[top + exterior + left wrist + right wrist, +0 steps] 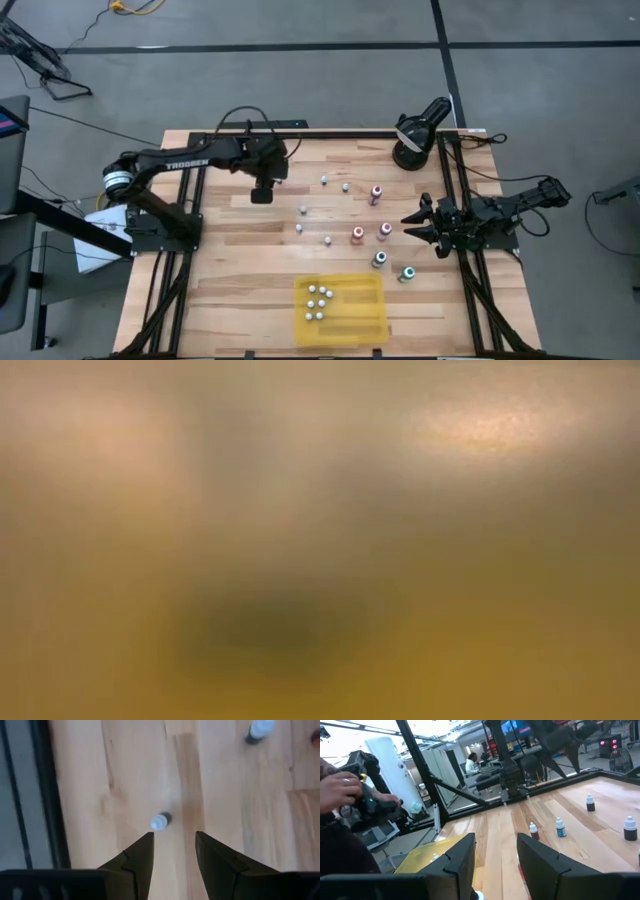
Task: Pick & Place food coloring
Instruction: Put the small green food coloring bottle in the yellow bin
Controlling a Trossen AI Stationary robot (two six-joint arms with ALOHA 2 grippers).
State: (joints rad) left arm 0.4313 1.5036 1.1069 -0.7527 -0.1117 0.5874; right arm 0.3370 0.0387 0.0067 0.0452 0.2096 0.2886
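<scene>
Several small food coloring bottles (358, 235) with white caps stand scattered on the wooden table, right of its middle. A yellow tray (372, 318) near the table's near edge holds several more. My left gripper (262, 196) hovers open over the table's far-left part. In its wrist view (173, 837), one white-capped bottle (160, 821) stands just beyond the fingertips. My right gripper (411, 225) is open at the table's right side, pointing left toward the bottles. Its wrist view (495, 842) shows bottles (560, 827) ahead.
A black lamp-like device (415, 135) stands at the far right corner. Black frame rails (175, 225) run along both table sides. Several bottles stand between the left gripper and the tray. A person's hand (337, 787) holds a device beyond the table in the right wrist view.
</scene>
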